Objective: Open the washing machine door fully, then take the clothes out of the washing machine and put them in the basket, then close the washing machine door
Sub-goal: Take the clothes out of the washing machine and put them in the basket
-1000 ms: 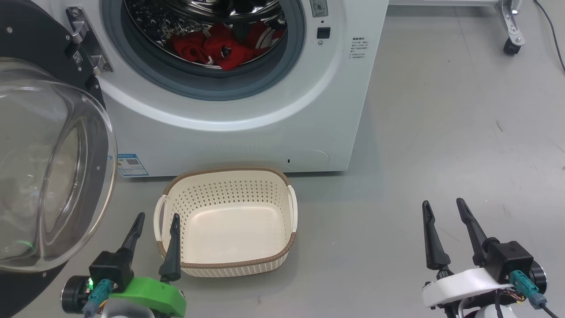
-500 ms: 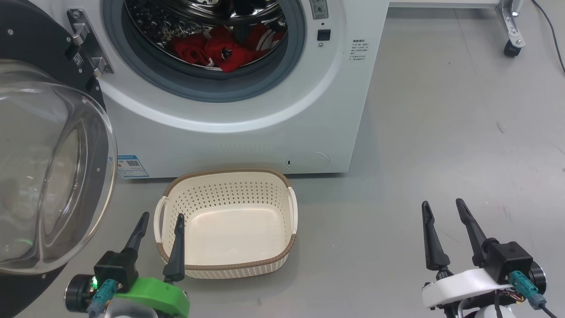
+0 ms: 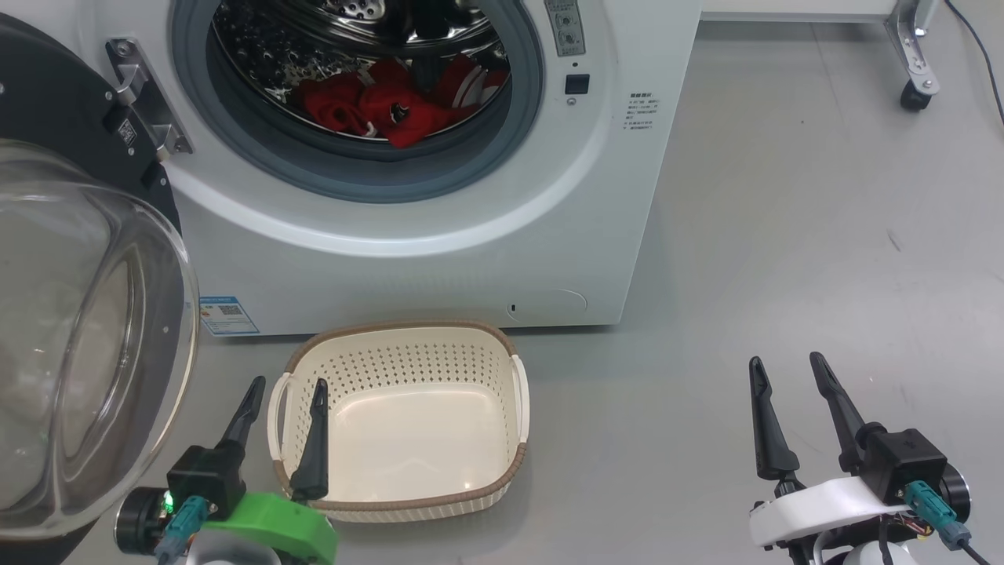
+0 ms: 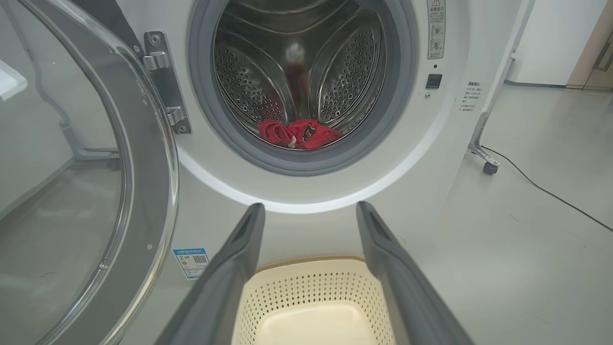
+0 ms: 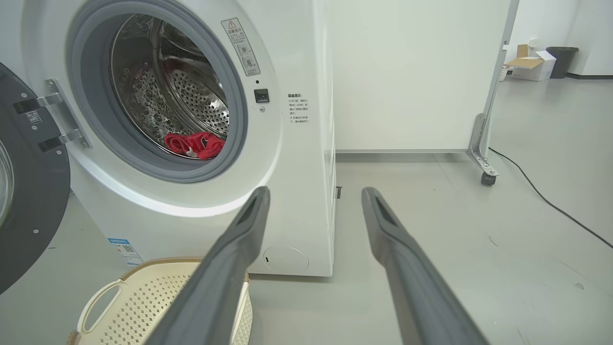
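Note:
The white washing machine (image 3: 439, 267) stands ahead with its door (image 3: 86, 329) swung wide open to the left, glass bowl bulging toward me. Red clothes (image 3: 384, 106) lie at the bottom of the steel drum, also seen as clothes (image 4: 299, 135) in the left wrist view and clothes (image 5: 194, 144) in the right wrist view. The cream basket (image 3: 514, 392) sits empty on the floor before the machine. My left gripper (image 3: 286, 392) hangs open over the basket's left handle. My right gripper (image 3: 784, 369) is open over bare floor, well right of the basket.
A blue label (image 3: 223, 314) marks the machine's lower left corner. A white panel on a castor wheel (image 3: 914, 94) stands at the back right, with a black cable (image 3: 976, 55) trailing across the grey floor. The open door takes up the left side.
The machine, door and basket have shifted downward in the head picture, so I have moved forward a little. The left gripper edged slightly to the right; the right gripper holds its place in the head picture as it moves forward with me.

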You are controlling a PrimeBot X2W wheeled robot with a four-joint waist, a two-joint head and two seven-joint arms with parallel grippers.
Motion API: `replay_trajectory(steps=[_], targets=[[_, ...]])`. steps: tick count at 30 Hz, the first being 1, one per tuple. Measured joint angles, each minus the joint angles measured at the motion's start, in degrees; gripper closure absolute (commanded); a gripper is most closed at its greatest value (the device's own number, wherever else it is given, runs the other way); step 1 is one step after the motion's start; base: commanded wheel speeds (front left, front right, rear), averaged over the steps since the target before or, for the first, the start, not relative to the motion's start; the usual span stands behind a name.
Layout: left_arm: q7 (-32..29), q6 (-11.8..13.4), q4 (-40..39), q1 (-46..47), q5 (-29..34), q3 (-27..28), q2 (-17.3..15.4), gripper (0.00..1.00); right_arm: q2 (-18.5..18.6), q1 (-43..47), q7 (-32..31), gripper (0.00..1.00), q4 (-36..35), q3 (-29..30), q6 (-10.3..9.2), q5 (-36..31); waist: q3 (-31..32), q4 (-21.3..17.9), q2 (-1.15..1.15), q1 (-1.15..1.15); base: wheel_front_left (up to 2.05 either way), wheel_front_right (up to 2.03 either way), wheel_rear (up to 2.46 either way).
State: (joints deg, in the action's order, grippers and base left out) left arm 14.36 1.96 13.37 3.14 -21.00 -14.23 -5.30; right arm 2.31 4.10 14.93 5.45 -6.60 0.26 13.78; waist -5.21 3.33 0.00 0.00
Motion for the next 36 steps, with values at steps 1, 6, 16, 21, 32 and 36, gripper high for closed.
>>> replay_trajectory(steps=[1, 6, 16, 21, 32, 36], targets=[[0.0, 0.0, 0.0, 0.0, 0.0, 0.0, 0.0, 0.0, 0.0, 0.0, 0.0, 0.0, 0.0, 0.0, 0.0, 0.0, 0.0, 0.0, 0.0, 0.0, 1.12, -1.12, 0.0], [0.0, 0.0, 0.0, 0.0, 0.0, 0.1, 0.0, 0.0, 0.0, 0.0, 0.0, 0.0, 0.0, 0.0, 0.0, 0.0, -0.2, 0.0, 0.0, 0.0, 0.99, -0.99, 0.0], [0.0, 0.0, -0.1, 0.0, 0.0, 0.2, 0.0, 0.0, 0.0, 0.0, 0.0, 0.0, 0.0, -0.1, 0.0, 0.2, -0.6, -0.1, 0.0, 0.0, 0.68, -0.68, 0.0], [0.0, 0.0, -0.1, 0.0, 0.0, 0.2, 0.0, 0.0, 0.0, 0.0, 0.0, 0.0, 0.0, -0.1, 0.01, 0.2, -0.7, -0.1, 0.0, 0.0, 0.36, -0.36, 0.0], [0.0, 0.3, 0.0, 0.1, 0.0, 0.2, 0.0, 0.0, 0.0, 0.0, 0.0, 0.0, 0.1, -0.2, 0.01, 0.2, -0.7, -0.2, 0.0, 0.0, 0.07, -0.07, 0.0], [0.0, 0.3, 0.0, 0.1, 0.0, 0.2, 0.0, 0.0, 0.0, 0.0, 0.0, 0.0, 0.2, -0.2, 0.01, 0.2, -0.7, -0.1, 0.0, 0.0, 0.0, 0.0, 0.0]])
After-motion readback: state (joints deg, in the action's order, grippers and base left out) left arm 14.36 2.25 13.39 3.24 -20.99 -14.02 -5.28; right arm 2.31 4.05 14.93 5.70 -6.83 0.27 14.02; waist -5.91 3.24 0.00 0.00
